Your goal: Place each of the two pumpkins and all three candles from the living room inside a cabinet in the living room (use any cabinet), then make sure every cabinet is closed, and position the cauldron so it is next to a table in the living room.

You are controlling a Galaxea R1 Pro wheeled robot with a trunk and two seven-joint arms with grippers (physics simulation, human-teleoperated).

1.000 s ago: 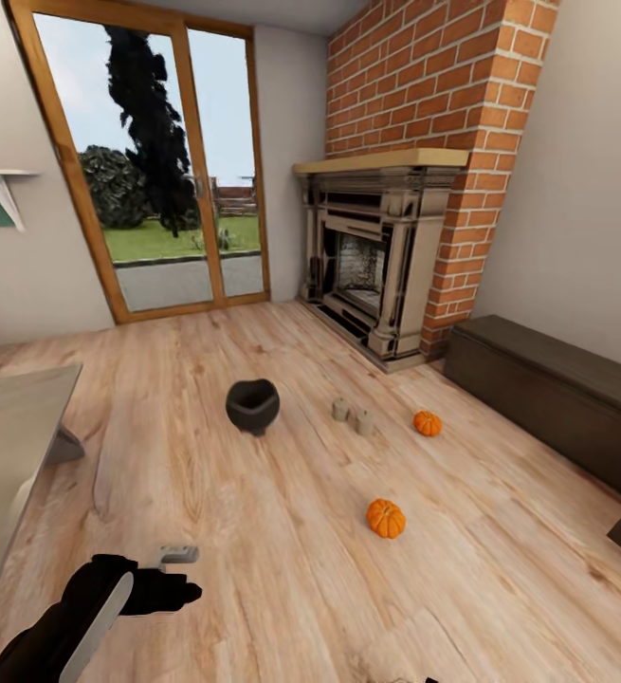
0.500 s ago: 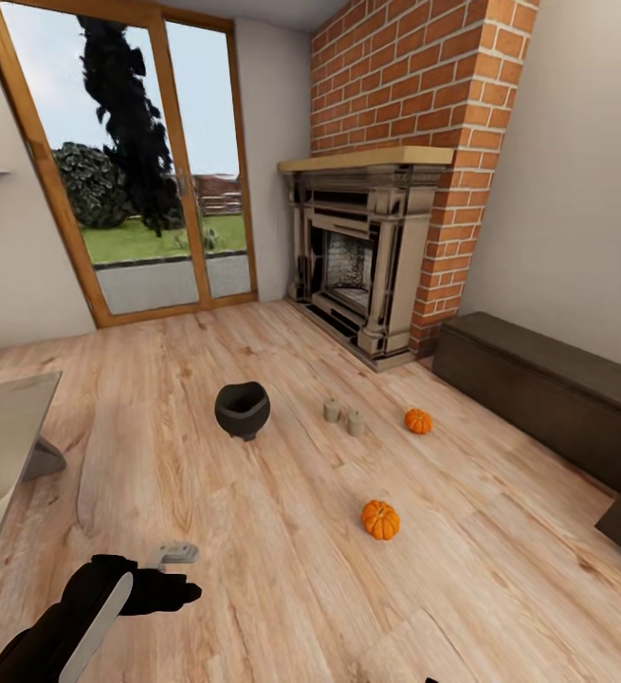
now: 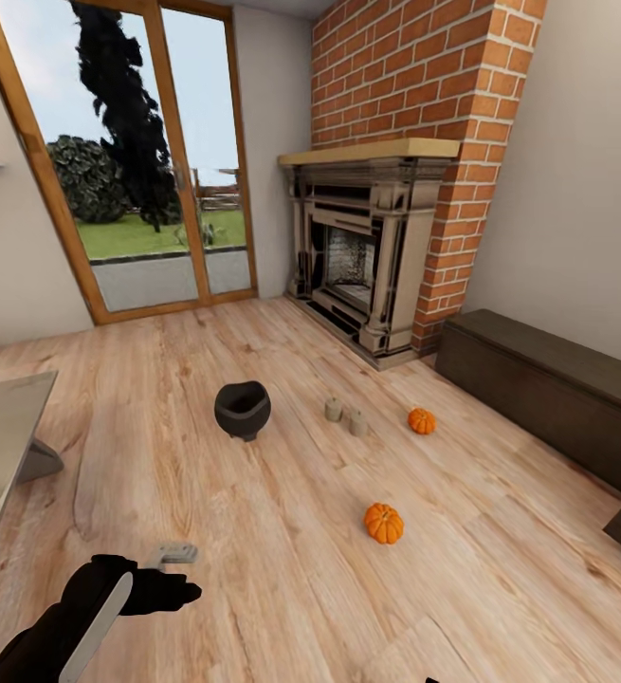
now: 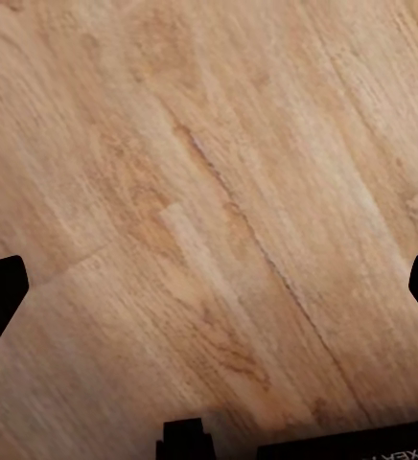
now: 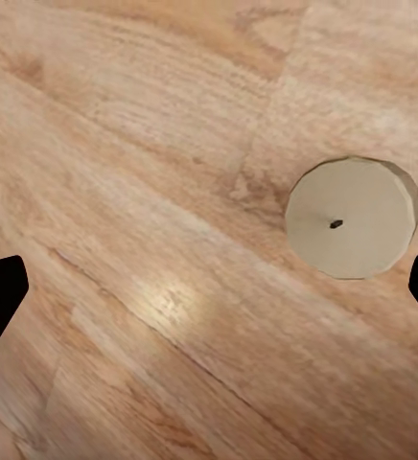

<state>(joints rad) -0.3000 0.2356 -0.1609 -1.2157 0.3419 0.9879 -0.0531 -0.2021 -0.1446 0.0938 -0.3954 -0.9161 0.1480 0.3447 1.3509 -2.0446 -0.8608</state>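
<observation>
where readable, left claw says "axea".

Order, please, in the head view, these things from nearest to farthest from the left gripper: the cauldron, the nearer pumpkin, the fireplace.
From the left gripper:
1. The cauldron, ahead on the floor.
2. The nearer pumpkin, to the right; close to the cauldron's distance, so this order is not certain.
3. The fireplace, far ahead on the right.

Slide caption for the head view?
Cauldron, two candles and two pumpkins lie on the plank floor before the fireplace.
</observation>
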